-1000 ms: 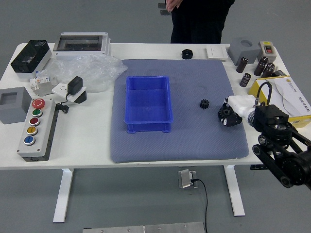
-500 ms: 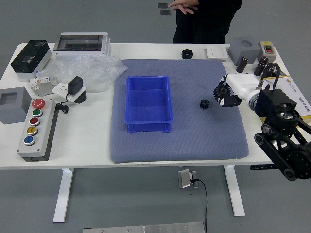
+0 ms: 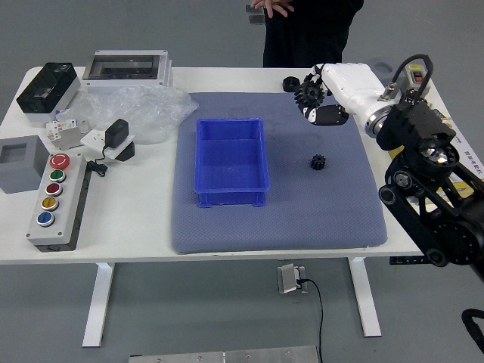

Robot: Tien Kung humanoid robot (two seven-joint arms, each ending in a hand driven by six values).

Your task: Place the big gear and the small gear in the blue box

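Grey floor all round; white bench (image 3: 128, 227) across the frame, blue-grey textured mat (image 3: 302, 227) over its middle. Blue open plastic box (image 3: 231, 198) on the mat, about centre.

Robot's right hand (image 3: 354, 85), white-backed with black fingers, reaches in from the right to the upper part of the frame, right of centre. Gripping the big black toothed gear (image 3: 308, 93) at its fingertips, raised over the far part of the mat. Small black gear (image 3: 318, 162) lies on the mat, right of the box, well apart from it.

Progress: big gear picked up, not yet placed; neither gear in the box. Left to do, as I judge it: carry the big one over the box and release, then fetch the small one.

Against the first frame: hand and big gear were low at the mat's right side; now lifted, and shifted up and left in the frame. Box and small gear unmoved. Person in dark clothes (image 3: 310, 34) at top, beyond the bench; person's hand (image 3: 272, 7) has shifted a little, touches nothing on the bench.
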